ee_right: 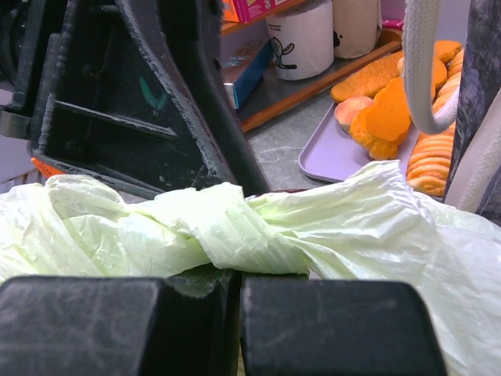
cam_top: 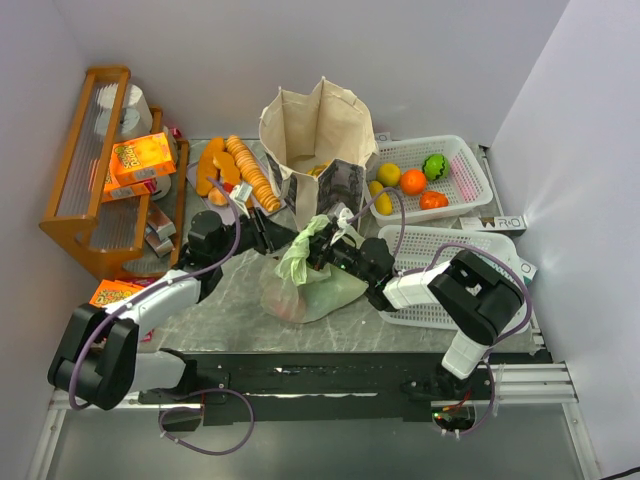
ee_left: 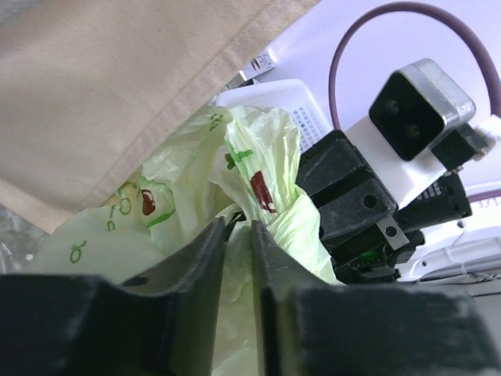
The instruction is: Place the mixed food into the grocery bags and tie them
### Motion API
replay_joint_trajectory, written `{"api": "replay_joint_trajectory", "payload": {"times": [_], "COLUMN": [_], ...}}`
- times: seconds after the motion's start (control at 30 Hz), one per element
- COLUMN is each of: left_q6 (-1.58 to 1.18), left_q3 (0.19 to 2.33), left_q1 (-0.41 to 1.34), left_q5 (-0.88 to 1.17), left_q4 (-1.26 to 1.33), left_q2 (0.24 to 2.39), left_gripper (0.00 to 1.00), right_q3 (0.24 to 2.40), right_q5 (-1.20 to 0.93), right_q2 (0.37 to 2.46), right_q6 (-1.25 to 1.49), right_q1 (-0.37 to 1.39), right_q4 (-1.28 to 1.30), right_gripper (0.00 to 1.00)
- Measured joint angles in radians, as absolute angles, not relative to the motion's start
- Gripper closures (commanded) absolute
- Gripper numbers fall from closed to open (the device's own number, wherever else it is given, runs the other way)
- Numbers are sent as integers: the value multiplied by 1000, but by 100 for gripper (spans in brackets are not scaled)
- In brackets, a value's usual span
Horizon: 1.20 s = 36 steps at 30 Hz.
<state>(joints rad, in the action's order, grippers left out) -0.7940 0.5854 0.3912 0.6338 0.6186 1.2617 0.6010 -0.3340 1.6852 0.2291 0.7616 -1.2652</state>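
**Both grippers on the bag neck, twist sitting right between them**

Left gripper (ee_left: 239, 235) has its jaws nearly together with green plastic running through the gap, so I'd call that grasping the bag (cam_top: 305, 292). Right gripper (ee_right: 235, 283) is clenched tight and looks to be nipping plastic right under the twist (ee_right: 235, 235). From either tool the twist is dead ahead, touching the tips. Its long axis runs roughly front to back, crosswise to the line from one gripper to the other. The bag body slumps below them, just in front of the tote (cam_top: 315, 130). My guess is cinching means pulling apart along that line, and neither arm is nearer.
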Motion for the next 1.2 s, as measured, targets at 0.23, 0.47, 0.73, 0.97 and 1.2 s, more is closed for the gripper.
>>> {"api": "replay_joint_trajectory", "payload": {"times": [0.23, 0.47, 0.73, 0.97, 1.2], "left_q6": [-826, -829, -826, -822, -805], "left_q3": [574, 560, 560, 560, 561], "left_q1": [396, 398, 401, 401, 401], "left_q5": [657, 648, 627, 614, 605], "left_q4": [684, 698, 696, 691, 683], "left_q2": [1280, 1270, 1260, 1260, 1259], "left_gripper": [99, 99, 99, 99, 99], "right_q3": [594, 554, 477, 443, 398], "right_q5": [-330, -303, -277, -270, -252], "right_q2": [1679, 1631, 1486, 1372, 1213], "right_q6": [226, 218, 208, 182, 166], "right_q1": [762, 764, 766, 781, 838], "right_q4": [-1271, -1267, -1224, -1139, -1011], "right_gripper": [82, 53, 42, 51, 50]}}
